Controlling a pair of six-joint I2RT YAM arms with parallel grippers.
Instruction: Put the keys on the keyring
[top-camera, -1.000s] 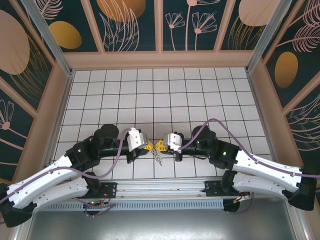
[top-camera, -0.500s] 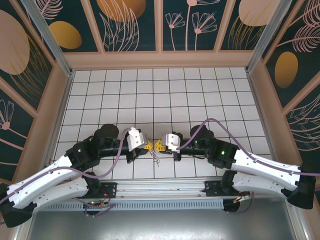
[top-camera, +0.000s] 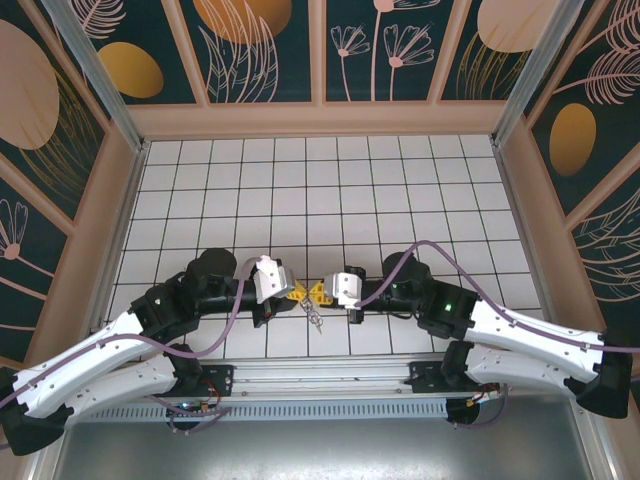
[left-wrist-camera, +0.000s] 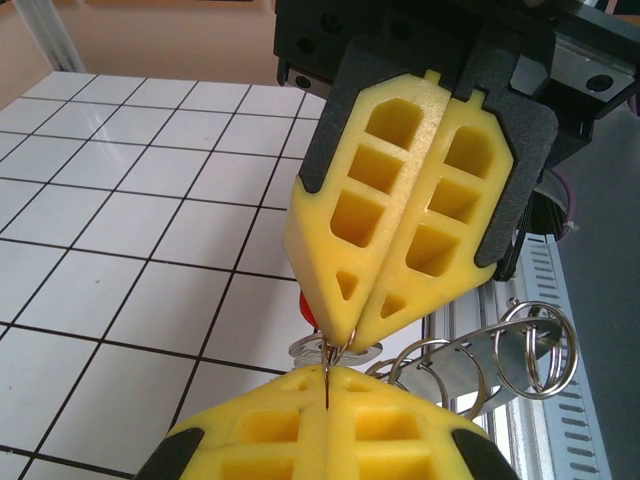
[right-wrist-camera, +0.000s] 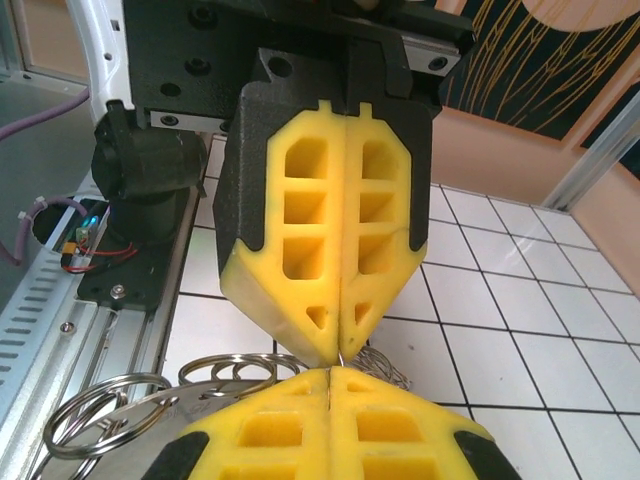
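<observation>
My left gripper (top-camera: 297, 293) and right gripper (top-camera: 320, 292) meet tip to tip above the tiles near the front edge. In the left wrist view my left gripper (left-wrist-camera: 327, 388) is shut on a thin wire of the keyring (left-wrist-camera: 327, 365). Just above it, the right gripper (left-wrist-camera: 346, 335) pinches the same loop. The key's red head (left-wrist-camera: 305, 308) peeks out behind that tip; its blade is hidden. In the right wrist view my right gripper (right-wrist-camera: 333, 380) is shut, with the wire of the keyring (right-wrist-camera: 341, 357) between it and the left gripper (right-wrist-camera: 338, 352).
Several steel split rings (left-wrist-camera: 530, 350) on a flat metal piece hang from the held loop; these split rings (right-wrist-camera: 150, 398) also hang beside the right gripper. A small ring cluster (top-camera: 314, 318) dangles below the tips. The metal rail (top-camera: 320, 378) runs along the front.
My right gripper has barely moved, still close to the left gripper. The dangling rings swung a little. The left arm has barely moved, and both grippers stay shut.
</observation>
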